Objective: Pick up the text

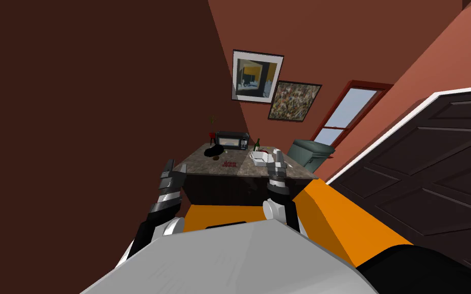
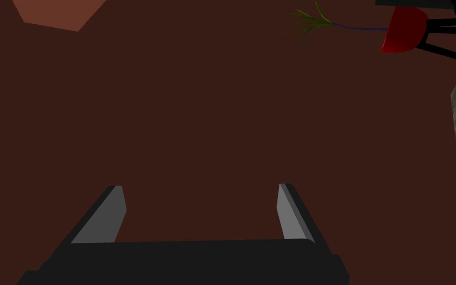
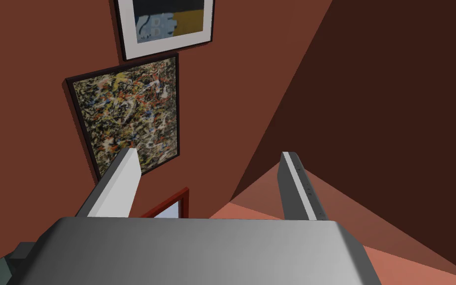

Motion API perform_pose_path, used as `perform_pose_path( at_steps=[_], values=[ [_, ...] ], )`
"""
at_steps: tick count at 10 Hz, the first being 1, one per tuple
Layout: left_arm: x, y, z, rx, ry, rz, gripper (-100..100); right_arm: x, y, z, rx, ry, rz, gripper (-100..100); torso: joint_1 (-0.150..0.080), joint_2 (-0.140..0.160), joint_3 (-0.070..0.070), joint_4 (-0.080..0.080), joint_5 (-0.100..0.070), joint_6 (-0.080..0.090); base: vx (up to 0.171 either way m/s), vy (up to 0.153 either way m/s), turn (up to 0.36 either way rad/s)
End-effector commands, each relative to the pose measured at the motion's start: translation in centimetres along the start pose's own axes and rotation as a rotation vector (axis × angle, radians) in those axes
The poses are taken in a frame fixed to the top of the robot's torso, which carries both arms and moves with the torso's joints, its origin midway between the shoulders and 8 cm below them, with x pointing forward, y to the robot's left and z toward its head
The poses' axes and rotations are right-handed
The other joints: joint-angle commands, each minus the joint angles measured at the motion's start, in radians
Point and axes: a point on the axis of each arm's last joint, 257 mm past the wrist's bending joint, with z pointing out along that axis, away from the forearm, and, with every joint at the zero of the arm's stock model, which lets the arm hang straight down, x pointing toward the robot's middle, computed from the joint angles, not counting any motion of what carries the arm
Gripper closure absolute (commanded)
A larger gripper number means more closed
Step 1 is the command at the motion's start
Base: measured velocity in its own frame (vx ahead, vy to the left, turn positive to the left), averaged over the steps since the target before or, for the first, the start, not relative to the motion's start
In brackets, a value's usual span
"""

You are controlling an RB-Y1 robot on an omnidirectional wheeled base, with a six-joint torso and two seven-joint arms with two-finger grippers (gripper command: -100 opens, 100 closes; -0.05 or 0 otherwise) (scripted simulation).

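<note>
Both grippers stand open, holding nothing. The left gripper point(image 1: 174, 166) point(image 2: 201, 187) hangs at the near left corner of the table point(image 1: 198, 168), its two fingers point(image 2: 111, 210) spread about a third of its wrist view apart and facing a dark brown wall point(image 2: 197, 109). Beyond that gripper and off to its right side, the wrist view shows a red pot point(image 2: 404, 29) on a black stand with a thin green plant point(image 2: 311, 20), and a strip of the table's grey marbled edge.

The right gripper point(image 1: 278, 156) point(image 3: 209, 153) is raised over the right part of the tabletop, fingers parted just as wide.

The text point(image 1: 229, 164) is a small block of red letters lying flat on the tabletop, close to the near edge. It sits between the two grippers, to the right of the left one and to the left of the right one, apart from both. Its two short rows run side to side, parallel to the table's near edge, with the tops of the letters pointing away from the grippers toward the microwave point(image 1: 232, 140) at the back.

Just beyond the text lies a black object point(image 1: 214, 150). A white dish point(image 1: 261, 157) sits just left of the right gripper, with a dark bottle point(image 1: 257, 144) behind it.
</note>
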Motion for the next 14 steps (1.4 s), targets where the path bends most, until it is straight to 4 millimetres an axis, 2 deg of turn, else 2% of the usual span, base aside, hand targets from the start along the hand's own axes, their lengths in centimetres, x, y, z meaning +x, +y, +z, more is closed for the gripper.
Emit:
perform_pose_path(
  at_steps=[1,5,8,14],
  values=[
    [0.2,0.3,0.0,-0.008,0.028,0.013,-100,0.0,0.0,0.0,0.000,0.000,0.000,0,0.000,0.000,0.000,0.000,0.000,0.000,-0.011,0.007,-0.013],
    [0.7,2.1,0.4,-0.048,0.101,0.042,-100,0.0,0.0,0.0,0.000,0.000,0.000,0,0.003,0.002,0.001,0.000,0.001,0.000,-0.032,0.031,-0.028],
    [0.5,5.5,1.0,-0.121,0.133,0.045,-100,0.0,0.0,0.0,0.000,0.000,0.000,0,0.005,0.004,0.002,0.001,0.001,0.000,-0.064,0.065,-0.066],
    [-0.2,10.9,1.6,-0.242,0.140,0.023,-100,0.0,0.0,0.0,0.000,0.000,0.000,0,0.001,0.001,0.001,0.000,0.000,0.000,-0.029,0.025,-0.058]
  ],
)
